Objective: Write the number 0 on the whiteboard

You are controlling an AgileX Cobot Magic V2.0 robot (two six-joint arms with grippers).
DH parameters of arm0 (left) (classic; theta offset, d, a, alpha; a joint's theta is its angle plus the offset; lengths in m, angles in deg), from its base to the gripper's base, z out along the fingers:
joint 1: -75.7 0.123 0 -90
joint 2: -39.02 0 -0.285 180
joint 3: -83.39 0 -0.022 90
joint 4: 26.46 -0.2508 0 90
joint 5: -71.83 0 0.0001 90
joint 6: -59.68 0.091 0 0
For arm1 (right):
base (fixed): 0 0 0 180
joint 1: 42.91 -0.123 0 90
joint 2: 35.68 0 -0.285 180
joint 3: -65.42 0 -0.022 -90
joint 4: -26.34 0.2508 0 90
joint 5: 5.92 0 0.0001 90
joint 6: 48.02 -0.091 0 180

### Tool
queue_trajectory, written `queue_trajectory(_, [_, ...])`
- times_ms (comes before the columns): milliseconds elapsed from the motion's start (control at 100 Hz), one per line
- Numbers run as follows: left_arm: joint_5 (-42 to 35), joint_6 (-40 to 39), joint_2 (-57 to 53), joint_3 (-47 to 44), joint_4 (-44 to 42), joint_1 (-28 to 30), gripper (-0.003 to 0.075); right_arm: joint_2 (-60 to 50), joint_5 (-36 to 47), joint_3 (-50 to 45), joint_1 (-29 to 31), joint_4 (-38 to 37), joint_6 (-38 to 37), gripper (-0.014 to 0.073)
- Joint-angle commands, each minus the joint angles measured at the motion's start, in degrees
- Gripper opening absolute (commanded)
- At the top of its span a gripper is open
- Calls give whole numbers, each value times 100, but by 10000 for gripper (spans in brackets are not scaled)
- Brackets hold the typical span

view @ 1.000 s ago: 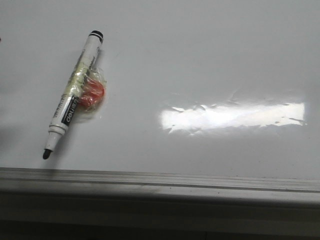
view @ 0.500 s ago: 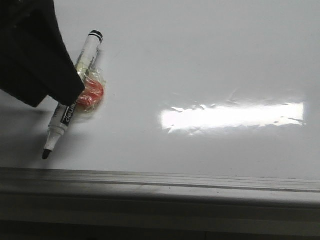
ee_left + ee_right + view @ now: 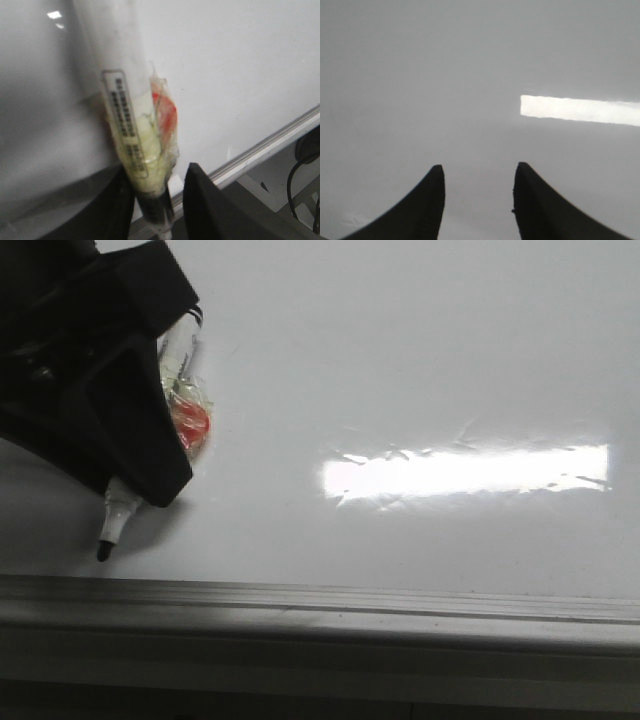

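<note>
The whiteboard [image 3: 420, 360] lies flat, glossy and white; no drawn 0 shows on it. A black-tipped white marker [image 3: 112, 522] with a red lump [image 3: 192, 425] taped to its barrel lies on the board at the near left. My left gripper [image 3: 150, 455] is down over the marker and covers most of the barrel. In the left wrist view the marker [image 3: 132, 125] runs between the open fingers of my left gripper [image 3: 159, 172], with a gap on one side. My right gripper [image 3: 479, 166] is open and empty above bare board.
The board's grey metal edge rail [image 3: 320, 600] runs along the near side, also in the left wrist view [image 3: 270, 145]. A bright rectangular glare [image 3: 465, 472] lies right of the marker. Dark cables [image 3: 305, 170] hang beyond the rail.
My left gripper came in from the upper left and dropped over the marker, straddling its barrel. The marker's tip shifted slightly to the right.
</note>
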Motion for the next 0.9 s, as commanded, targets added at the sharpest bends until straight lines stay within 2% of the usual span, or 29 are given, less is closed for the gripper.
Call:
queue_trajectory(0, [-287,17,-15,130,-220,-6,90,133,414,196,23,-20,18,276])
queue_trajectory(70, [-261,187,-15,130,-246,-6,-16,133,461,196,23,155,18,276])
queue_trajectory(130, [-238,367,-28,130,-236,-6,-20,133,579,196,23,435,66,276])
queue_trajectory(180, [-222,526,-52,144,-206,-17,-20,133,709,206,23,862,413,276])
queue_trajectory(340, [0,2313,-294,299,472,-47,-20,552,535,416,23,2725,2471,276])
queue_trajectory(470, [81,3620,-573,527,518,-329,-20,1396,-489,946,23,4245,4443,276])
queue_trajectory(530, [85,4204,-705,609,518,-482,-20,1919,-980,1226,23,4708,5008,280])
queue_trajectory(630, [108,5213,-885,645,508,-713,-20,2672,-1552,1821,23,4980,5434,323])
queue_trajectory(680, [150,5465,-961,645,454,-814,-20,2975,-1748,2116,12,4991,5570,361])
queue_trajectory(770, [163,5540,-1011,645,215,-952,-20,3373,-1731,2584,-280,5156,5740,409])
queue_trajectory(890, [163,5540,-1011,645,66,-1039,-20,3836,-1807,3008,-903,5257,6076,413])
